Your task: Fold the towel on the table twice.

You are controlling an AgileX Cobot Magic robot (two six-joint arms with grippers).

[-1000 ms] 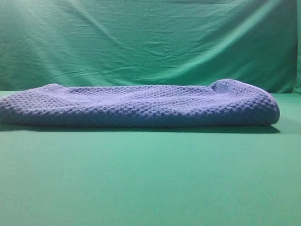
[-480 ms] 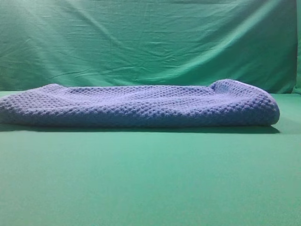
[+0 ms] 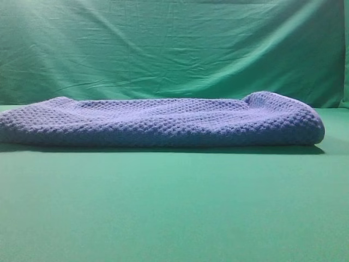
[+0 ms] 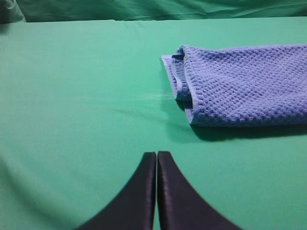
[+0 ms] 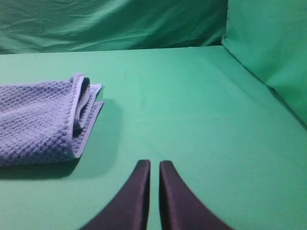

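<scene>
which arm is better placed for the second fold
Little separates them. Both claws, left and right, sit shut and empty near an end of the towel.

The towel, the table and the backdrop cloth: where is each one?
towel (image 3: 163,121), exterior high view, middle of its bumpy front.
table (image 3: 174,207), exterior high view, bare surface before it.
backdrop cloth (image 3: 163,49), exterior high view, wrinkled middle.

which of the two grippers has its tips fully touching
The left gripper: its tips press together with no gap. The right gripper shows a thin strip of green table between its tips.
</scene>
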